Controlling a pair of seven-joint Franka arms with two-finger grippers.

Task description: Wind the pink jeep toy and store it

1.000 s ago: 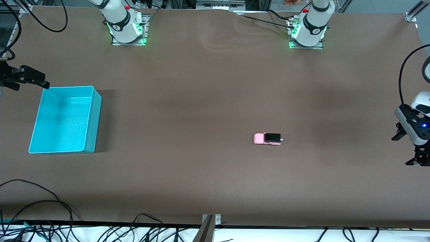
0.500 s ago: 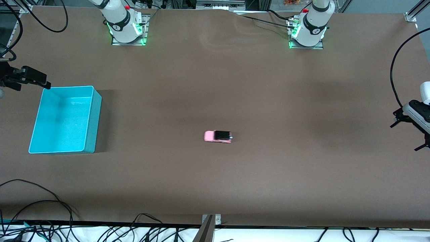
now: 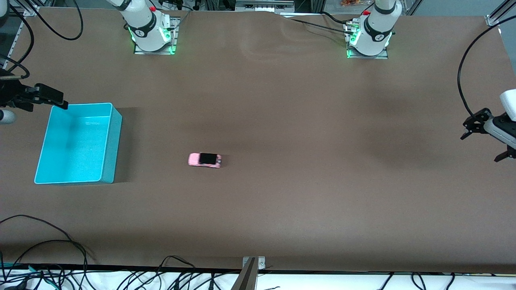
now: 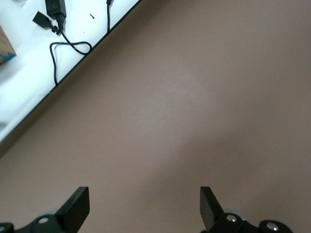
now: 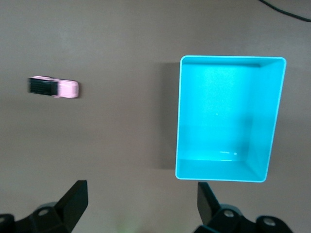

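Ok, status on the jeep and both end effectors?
Both end effectors open: left, right by turquoise bin. Pink jeep toy loose on table, nothing blocking it.

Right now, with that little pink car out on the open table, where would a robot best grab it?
Probably across the pink jeep toy's two long flanks, coming straight down from above. It sits flat on its wheels, lengthwise along the table, with bare table around it.

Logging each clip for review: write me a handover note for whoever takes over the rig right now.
Left gripper: open, empty, over the left arm's end of the table.
Right gripper: open, empty, beside the turquoise bin.
Pink jeep toy: on the table mid-way, rolling toward the bin over the last second, untouched.
Done: jeep apparently wound and released.
Left: pick it up and place it in the empty bin.
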